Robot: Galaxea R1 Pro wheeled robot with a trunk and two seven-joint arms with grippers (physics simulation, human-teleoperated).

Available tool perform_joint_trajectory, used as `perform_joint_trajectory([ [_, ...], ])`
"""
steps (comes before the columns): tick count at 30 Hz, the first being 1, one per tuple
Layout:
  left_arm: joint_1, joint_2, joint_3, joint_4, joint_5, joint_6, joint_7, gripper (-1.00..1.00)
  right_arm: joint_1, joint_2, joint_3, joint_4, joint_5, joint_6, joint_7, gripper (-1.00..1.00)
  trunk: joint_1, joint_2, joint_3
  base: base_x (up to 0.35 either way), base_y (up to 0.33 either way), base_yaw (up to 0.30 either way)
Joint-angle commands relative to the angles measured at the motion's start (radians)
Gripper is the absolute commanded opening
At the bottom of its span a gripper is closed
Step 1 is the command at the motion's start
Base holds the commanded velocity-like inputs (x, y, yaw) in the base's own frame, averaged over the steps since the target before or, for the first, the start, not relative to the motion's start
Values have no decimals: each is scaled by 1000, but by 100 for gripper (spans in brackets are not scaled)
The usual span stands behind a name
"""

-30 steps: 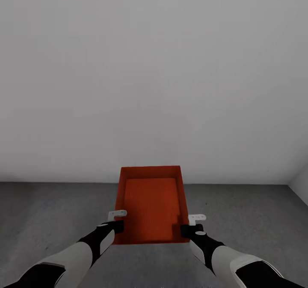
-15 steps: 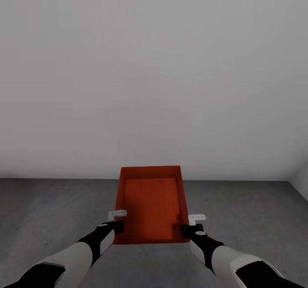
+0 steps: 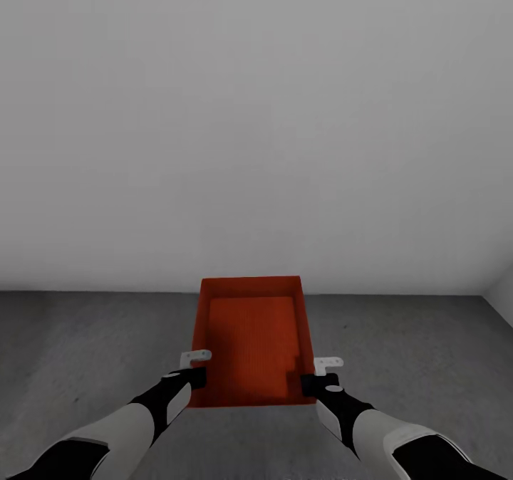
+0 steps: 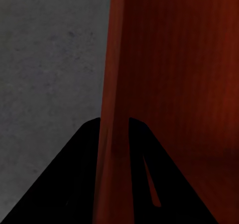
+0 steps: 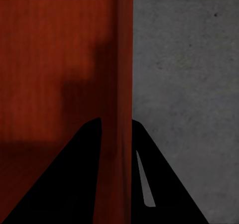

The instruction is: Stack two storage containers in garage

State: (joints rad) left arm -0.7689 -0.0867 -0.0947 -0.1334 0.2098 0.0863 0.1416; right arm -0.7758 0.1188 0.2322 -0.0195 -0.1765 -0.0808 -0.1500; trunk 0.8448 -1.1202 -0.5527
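One red-orange storage container, open-topped and empty, is held out in front of me above the dark grey concrete floor of the garage. My left gripper is shut on its left wall near the close corner; the wall runs between the black fingers. On the opposite side my right gripper is shut on the right wall, which passes between its fingers. The other container is out of view.
A plain grey-white wall fills the space ahead, meeting the floor a short way beyond the container. A second wall forms a corner at the far right. Bare concrete lies to both sides.
The wall-floor line has risen slightly in the picture, so the view has shifted a little. The container and both grippers keep the same places relative to me.
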Motion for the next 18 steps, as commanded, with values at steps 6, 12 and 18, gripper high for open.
perform_joint_trajectory([
  [6, -1, 7, 30, -6, -13, 6, 50, -100, 0, 0, 12, 50, -18, -5, -3, -100, 23, -43, -29, 0, 0, 0],
  [12, -1, 7, 30, -6, -13, 6, 50, -100, 0, 0, 12, 50, -18, -5, -3, -100, 46, -85, -58, 0, 0, 0],
  [18, -1, 7, 30, -6, -13, 6, 50, -100, 0, 1, 12, 51, -18, -5, -3, -100, 69, -127, -86, 0, 0, 0],
])
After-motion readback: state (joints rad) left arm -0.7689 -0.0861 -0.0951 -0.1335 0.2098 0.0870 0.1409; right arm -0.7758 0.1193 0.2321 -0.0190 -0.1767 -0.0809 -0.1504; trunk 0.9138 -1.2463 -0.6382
